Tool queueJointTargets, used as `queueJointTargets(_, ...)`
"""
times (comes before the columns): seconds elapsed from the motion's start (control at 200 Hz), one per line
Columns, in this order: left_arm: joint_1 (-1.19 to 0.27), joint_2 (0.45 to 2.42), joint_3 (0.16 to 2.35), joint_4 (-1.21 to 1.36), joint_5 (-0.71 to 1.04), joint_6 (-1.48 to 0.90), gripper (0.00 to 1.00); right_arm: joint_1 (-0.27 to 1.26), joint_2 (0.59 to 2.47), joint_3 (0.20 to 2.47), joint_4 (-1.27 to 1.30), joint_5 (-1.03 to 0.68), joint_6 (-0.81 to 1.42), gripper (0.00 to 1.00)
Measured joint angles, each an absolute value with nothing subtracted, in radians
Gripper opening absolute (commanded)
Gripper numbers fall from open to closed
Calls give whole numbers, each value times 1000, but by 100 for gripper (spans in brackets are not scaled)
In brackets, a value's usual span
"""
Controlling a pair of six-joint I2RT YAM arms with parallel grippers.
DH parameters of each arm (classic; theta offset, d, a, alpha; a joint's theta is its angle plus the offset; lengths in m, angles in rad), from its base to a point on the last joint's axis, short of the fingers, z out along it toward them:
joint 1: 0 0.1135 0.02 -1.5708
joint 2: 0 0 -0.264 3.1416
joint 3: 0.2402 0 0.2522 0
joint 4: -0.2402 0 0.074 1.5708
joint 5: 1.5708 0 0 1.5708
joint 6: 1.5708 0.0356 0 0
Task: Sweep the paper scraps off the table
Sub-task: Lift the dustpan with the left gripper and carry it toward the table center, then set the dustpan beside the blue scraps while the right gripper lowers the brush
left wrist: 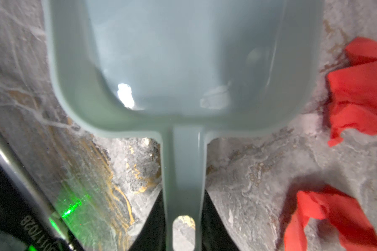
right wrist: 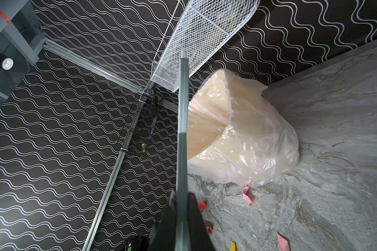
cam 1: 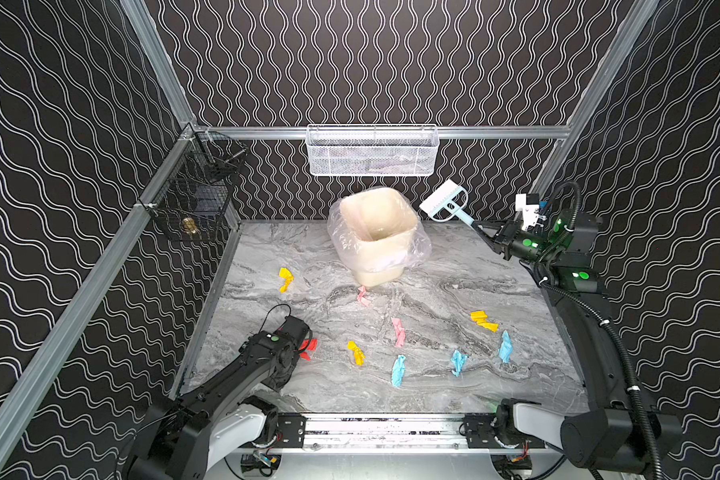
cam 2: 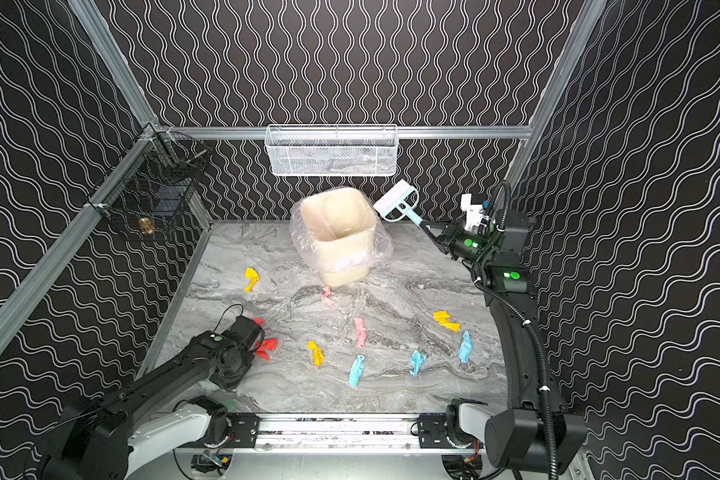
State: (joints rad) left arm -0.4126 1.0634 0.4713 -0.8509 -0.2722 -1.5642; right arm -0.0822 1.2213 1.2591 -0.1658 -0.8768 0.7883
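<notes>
Gripping the dustpan (left wrist: 183, 65) by its handle with the left end effector (left wrist: 183, 193); apparently resting the pan flat on the tabletop (cam 1: 433, 270). Lying beside that end effector: two red scraps (left wrist: 361, 91); farther out, toward the bin (cam 1: 379, 232): the other paper scraps (cam 1: 398, 370). Clamping the brush (cam 1: 443, 199) handle in the right end effector (cam 1: 484, 231), raised beside the bin. Advisable: keeping the pan lip down, bringing bristles low behind the nearest red pieces.

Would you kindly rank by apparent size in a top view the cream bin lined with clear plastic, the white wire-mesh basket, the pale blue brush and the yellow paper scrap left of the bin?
1. cream plastic-lined bin
2. white wire-mesh basket, wider but shallower
3. pale blue brush
4. yellow paper scrap
</notes>
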Motion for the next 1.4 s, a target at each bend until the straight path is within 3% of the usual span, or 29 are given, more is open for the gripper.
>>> queueJointTargets(0.476, -413, 1008, 559, -915, -279, -1526, 11, -82, 1210, 1258, -204, -871, 771, 0)
queueJointTargets(0.941, -442, 1148, 917, -1024, -200, -1016, 8, -84, 1235, 1425, -663, -759, 523, 0)
queueJointTargets(1.402, -759, 1289, 1102, -1116, -90, -636, 7, -98, 1248, 1561, -1153, -526, 295, 0)
